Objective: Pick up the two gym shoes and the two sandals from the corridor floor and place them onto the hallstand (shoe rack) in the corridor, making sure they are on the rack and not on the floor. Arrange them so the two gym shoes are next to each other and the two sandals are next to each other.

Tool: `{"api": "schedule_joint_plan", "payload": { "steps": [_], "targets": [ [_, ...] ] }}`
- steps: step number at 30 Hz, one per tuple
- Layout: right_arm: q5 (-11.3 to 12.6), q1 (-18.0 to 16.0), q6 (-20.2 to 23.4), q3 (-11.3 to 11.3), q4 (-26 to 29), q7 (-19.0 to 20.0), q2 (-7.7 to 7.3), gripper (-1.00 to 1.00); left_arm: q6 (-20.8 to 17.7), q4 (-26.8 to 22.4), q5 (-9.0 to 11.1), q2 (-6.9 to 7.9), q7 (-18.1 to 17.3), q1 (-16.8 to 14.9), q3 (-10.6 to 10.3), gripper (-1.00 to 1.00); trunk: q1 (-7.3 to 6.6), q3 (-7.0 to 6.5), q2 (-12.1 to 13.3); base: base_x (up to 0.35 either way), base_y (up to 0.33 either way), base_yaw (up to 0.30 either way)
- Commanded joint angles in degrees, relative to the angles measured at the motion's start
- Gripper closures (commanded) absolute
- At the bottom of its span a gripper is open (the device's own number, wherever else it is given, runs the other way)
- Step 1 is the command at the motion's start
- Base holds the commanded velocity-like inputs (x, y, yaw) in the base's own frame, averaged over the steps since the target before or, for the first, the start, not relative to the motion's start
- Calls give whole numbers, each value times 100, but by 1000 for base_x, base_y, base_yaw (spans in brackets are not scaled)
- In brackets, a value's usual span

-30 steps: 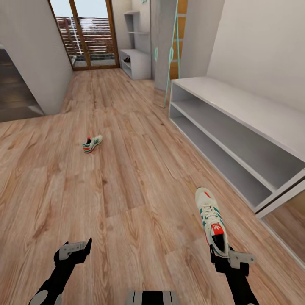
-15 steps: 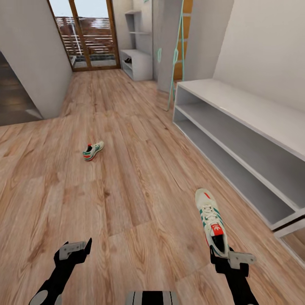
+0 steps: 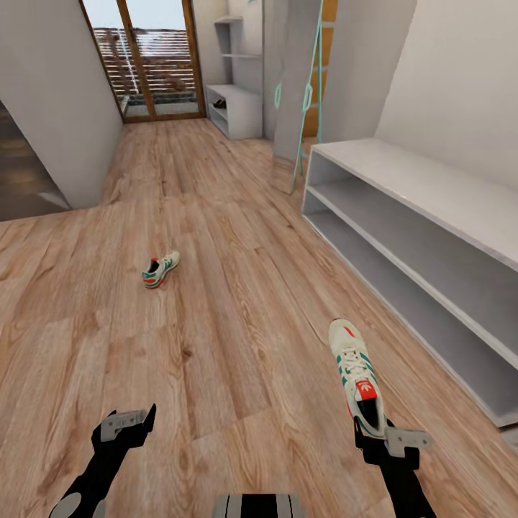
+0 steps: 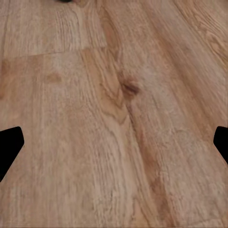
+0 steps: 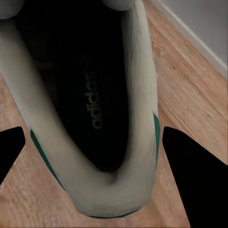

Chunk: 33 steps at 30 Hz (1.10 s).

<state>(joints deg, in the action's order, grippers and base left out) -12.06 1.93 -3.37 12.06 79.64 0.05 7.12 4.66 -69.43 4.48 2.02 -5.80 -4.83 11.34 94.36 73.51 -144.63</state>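
While your right arm carries its load, your stock stands as follows.

Item one: white lace-up gym shoe with green side stripes and a red-orange tongue label (image 3: 357, 381), gripped at the heel collar by your right gripper (image 3: 383, 436), toe pointing away from you, above the light brown wood-grain plank floor (image 3: 237, 302). In the right wrist view, the same shoe (image 5: 90, 123) shows its dark insole with a printed brand name, and the black fingers (image 5: 190, 175) sit on either side of the heel, closed onto it.

Item two: matching white gym shoe with green stripes and red-orange heel (image 3: 160, 270), lying on the floor planks well apart from the held one, out ahead of your left arm, toe pointing away and to the right.

Item three: wide low white-grey shoe rack with a thick flat top and two shallow tiers (image 3: 432, 244), standing along the right wall of the corridor; the tiers you see hold nothing.

Item four: your left gripper (image 3: 128, 424), low over the floor near your base, fingers spread wide apart, holding nothing. In the left wrist view its black fingertips (image 4: 9, 147) frame bare knotted planks (image 4: 114, 118).

Item five: slim teal ladder-like frame (image 3: 306, 101), just beyond the rack's far end.

Item six: wood-framed glass doors (image 3: 147, 61) at the corridor's far end.
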Motion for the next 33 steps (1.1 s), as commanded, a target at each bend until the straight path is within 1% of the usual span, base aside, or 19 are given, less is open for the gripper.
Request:
{"api": "schedule_joint_plan", "payload": {
  "steps": [1,33],
  "targets": [
    [0,0,-3,-4,0,-3,0,100,0,0,0,0,0,0,0,-100,0,0,0,323,159,0],
    [-2,0,-14,-20,-1,-5,9,100,2,0,0,0,0,0,0,-100,0,0,0,321,162,0]
  ]
}}
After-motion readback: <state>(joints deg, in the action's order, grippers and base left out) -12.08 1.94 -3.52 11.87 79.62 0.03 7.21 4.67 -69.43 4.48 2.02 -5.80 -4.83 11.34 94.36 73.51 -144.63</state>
